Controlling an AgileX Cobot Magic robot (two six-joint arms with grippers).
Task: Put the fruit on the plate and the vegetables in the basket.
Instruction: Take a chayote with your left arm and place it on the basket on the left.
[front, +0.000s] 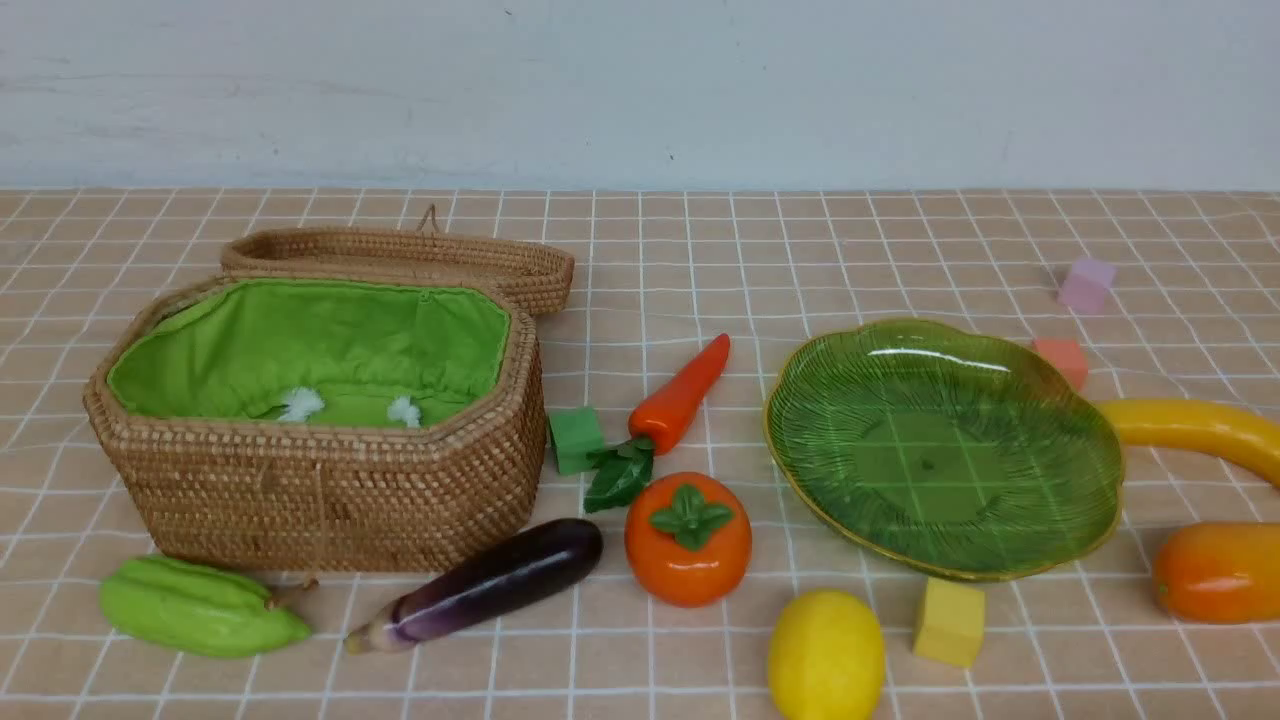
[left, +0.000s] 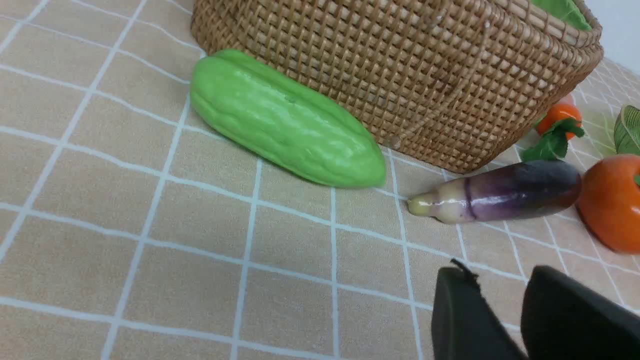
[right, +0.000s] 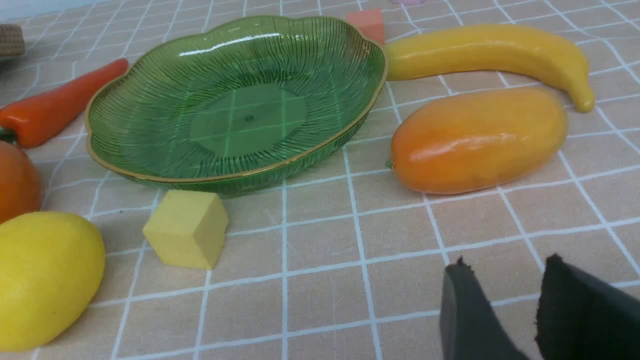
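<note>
Plainly, a ridged gourd (front: 200, 606) lies beside the woven octagonal basket (front: 340, 500).

We read no writing in any view: no label, brand, number or sign. The woven basket (front: 330, 490), the green plate (front: 940, 450) and the checked counter (front: 900, 250) carry nothing legible, and neither do the toys lying near them.

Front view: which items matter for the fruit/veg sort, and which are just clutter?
Job: lemon, persimmon, mango, banana, for the plate; carrot, eggplant, gourd, for the basket.
Lying about: green cube, yellow cube, salmon cube, pink cube.
</note>
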